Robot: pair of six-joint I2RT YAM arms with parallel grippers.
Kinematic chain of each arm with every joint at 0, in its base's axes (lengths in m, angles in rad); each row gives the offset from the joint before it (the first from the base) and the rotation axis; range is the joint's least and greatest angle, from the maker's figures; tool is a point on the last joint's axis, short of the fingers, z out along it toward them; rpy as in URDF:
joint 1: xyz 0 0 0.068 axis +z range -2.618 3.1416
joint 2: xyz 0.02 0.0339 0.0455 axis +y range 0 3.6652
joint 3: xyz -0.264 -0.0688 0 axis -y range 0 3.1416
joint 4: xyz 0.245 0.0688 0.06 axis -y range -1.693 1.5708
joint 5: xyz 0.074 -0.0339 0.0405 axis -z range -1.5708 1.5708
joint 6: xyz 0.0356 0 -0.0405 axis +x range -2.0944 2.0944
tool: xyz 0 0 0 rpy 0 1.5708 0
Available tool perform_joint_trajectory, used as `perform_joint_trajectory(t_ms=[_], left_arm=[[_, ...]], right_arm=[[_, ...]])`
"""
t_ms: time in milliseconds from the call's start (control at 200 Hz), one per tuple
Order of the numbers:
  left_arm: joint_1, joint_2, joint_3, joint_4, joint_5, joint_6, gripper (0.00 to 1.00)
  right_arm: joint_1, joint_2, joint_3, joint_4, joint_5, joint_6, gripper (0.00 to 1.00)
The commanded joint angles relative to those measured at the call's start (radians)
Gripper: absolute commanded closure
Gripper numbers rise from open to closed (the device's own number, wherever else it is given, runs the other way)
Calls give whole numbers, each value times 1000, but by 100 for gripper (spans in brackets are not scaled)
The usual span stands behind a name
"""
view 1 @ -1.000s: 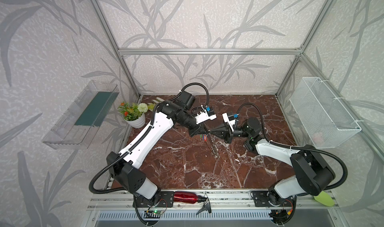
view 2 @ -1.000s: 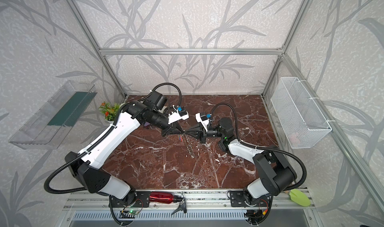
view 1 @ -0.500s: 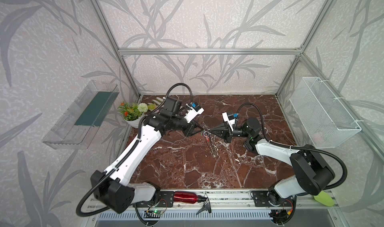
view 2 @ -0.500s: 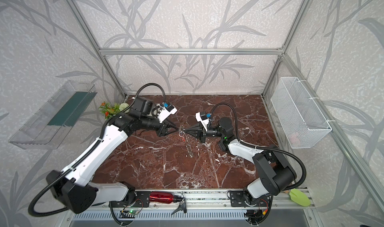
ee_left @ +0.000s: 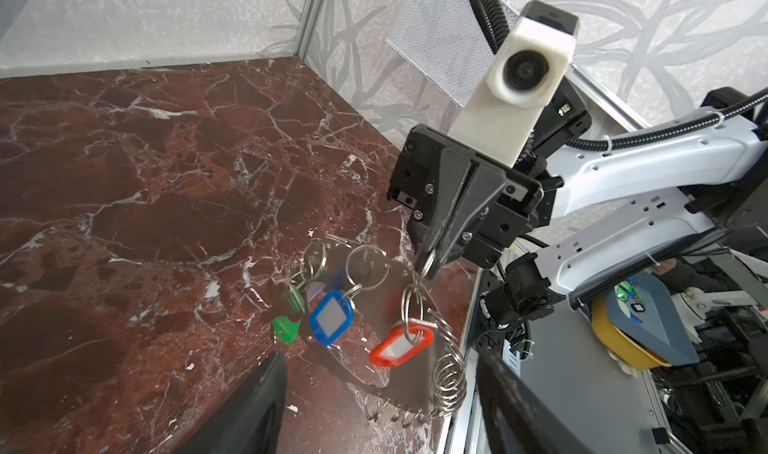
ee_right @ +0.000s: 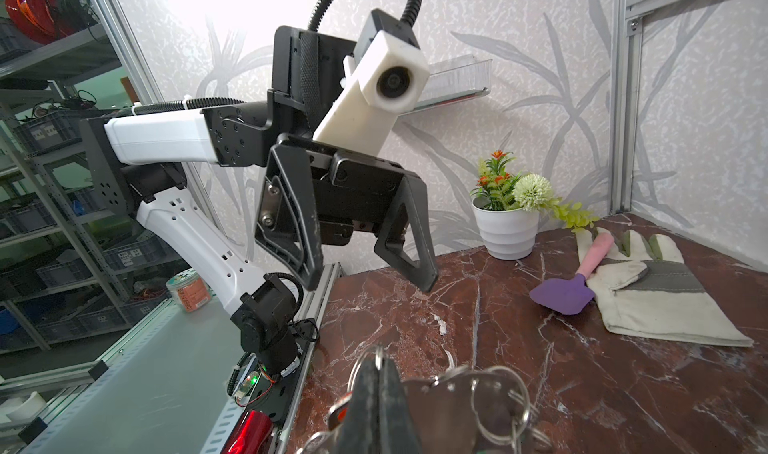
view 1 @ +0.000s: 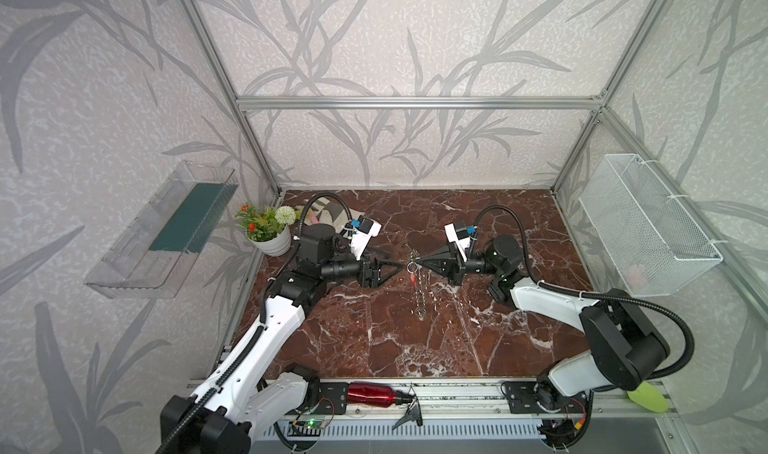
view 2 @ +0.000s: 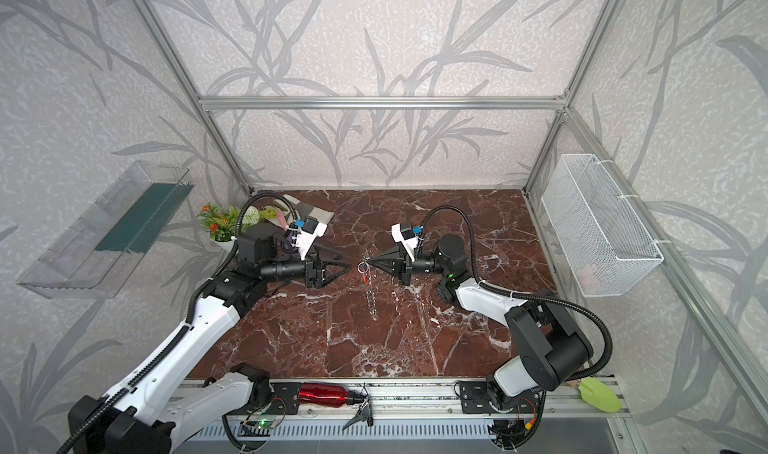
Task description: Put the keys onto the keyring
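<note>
The keyring (ee_left: 411,385), a grey plate edged with small metal rings, hangs over the marble floor. My right gripper (ee_left: 428,265) is shut on one of its rings. In both top views the plate shows edge-on (view 1: 419,296) (view 2: 372,294) below the right gripper (view 1: 417,260) (view 2: 371,261). Keys with a green tag (ee_left: 286,329), a blue tag (ee_left: 331,317) and a red tag (ee_left: 401,346) dangle from rings on the plate. My left gripper (view 1: 395,268) (view 2: 347,267) (ee_right: 370,283) is open and empty, a short way left of the keyring and facing the right gripper.
A white flower pot (view 1: 270,240) stands at the back left, with a work glove (ee_right: 648,294) and a purple trowel (ee_right: 565,294) beside it. A red bottle (view 1: 370,393) lies on the front rail. A wire basket (view 1: 648,231) hangs on the right wall, a clear shelf (view 1: 166,231) on the left.
The left gripper has opened, let go at the ring and drawn back to the left. The right gripper has stayed put, still pinching the ring.
</note>
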Motion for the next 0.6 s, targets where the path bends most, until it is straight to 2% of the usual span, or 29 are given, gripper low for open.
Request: perform_joint_trajectory(t_ms=[0, 205, 365, 595], left_arm=[[-22, 25, 4, 80, 64, -12, 34], [-57, 78, 21, 59, 56, -8, 43], [-81, 113, 36, 38, 86, 3, 59], [-82, 94, 22, 36, 63, -15, 80]], right_arm=[[5, 14, 27, 92, -1, 28, 100], [6, 34, 38, 116, -1, 47, 100], [6, 38, 40, 120, 3, 50, 100], [6, 43, 40, 119, 4, 50, 100]])
